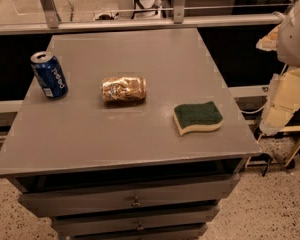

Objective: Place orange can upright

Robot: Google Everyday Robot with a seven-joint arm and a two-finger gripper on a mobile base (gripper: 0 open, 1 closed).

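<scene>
The orange can (123,88) lies on its side near the middle of the grey table top (140,129), its long axis running left to right. It is coppery gold with pale mottled markings. My arm and gripper (284,103) show as white and cream parts at the right edge of the view. They are off the table, well to the right of the can, and touch nothing on it.
A blue Pepsi can (49,74) stands upright at the table's left edge. A green and yellow sponge (197,117) lies right of the orange can. Drawers (135,200) are below the table front. A rail (140,23) runs behind the table.
</scene>
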